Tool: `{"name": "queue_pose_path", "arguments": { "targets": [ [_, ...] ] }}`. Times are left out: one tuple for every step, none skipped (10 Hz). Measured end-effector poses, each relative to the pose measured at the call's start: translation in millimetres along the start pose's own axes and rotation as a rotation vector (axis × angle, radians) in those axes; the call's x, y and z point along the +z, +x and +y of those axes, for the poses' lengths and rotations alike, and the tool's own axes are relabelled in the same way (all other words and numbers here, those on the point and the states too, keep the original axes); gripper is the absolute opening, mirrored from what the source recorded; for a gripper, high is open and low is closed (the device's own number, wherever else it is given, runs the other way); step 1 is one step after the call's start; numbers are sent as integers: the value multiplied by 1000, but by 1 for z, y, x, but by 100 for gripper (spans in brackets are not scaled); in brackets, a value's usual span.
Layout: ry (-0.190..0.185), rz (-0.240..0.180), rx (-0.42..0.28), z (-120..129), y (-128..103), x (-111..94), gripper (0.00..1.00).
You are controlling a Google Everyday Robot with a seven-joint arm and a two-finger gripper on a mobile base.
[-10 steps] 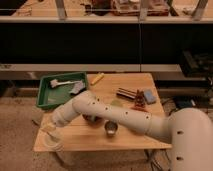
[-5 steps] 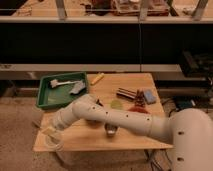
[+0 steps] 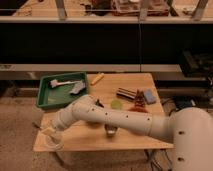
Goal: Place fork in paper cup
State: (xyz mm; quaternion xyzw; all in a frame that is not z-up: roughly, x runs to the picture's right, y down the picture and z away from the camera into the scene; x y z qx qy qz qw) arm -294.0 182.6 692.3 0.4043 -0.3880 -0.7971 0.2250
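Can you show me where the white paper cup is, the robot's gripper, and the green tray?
paper cup (image 3: 53, 142): camera view, on its white side wall, near the table's front left corner.
gripper (image 3: 50, 131): camera view, at the arm's tip, just above the cup.
green tray (image 3: 46, 105): camera view, on its front rim.

A green tray (image 3: 46, 101) sat at the left of the wooden table (image 3: 107, 85), holding a white brush-like tool (image 3: 64, 83) and a grey object (image 3: 77, 89). Right of centre lay a small light-green cup (image 3: 116, 104), a dark striped item (image 3: 126, 93) and a blue-grey block (image 3: 150, 96). A yellow object (image 3: 97, 78) rested near the table's far edge.
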Motion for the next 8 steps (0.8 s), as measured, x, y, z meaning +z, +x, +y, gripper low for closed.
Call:
{"name": "queue_pose_path", "arguments": {
  "targets": [
    [-2, 4, 6, 2, 0, -1, 78],
    [-5, 9, 15, 4, 1, -2, 80],
    [-7, 12, 26, 7, 1, -3, 80],
    [-10, 14, 35, 10, 2, -3, 80],
    [-13, 16, 44, 12, 2, -3, 80],
    [-17, 21, 58, 15, 4, -2, 80],
    [-24, 36, 77, 18, 5, -3, 80],
    [-30, 47, 94, 22, 3, -5, 80]
  ]
}}
